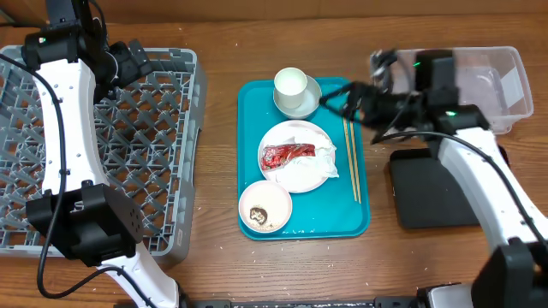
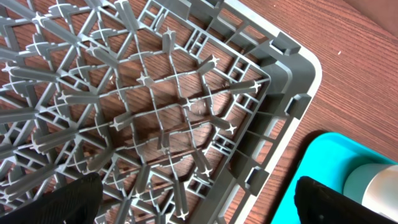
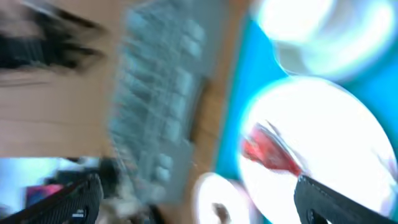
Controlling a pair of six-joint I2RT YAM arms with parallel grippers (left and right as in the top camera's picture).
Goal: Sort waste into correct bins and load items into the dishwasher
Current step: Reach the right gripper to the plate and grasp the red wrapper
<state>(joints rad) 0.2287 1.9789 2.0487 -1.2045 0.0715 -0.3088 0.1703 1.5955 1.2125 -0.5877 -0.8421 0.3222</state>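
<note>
On the teal tray sit a small white cup nested in a white bowl, a white plate carrying a red wrapper and a white napkin, and a second bowl holding brownish food scraps. Wooden chopsticks lie along the tray's right side. The grey dish rack fills the left. My left gripper hovers open over the rack's far right corner. My right gripper is open above the tray's far right corner; its view is blurred, showing the plate and the wrapper.
A clear plastic tub stands at the far right, with a black tray in front of it. The right arm reaches over the tub's left end. Bare wood separates the rack from the teal tray.
</note>
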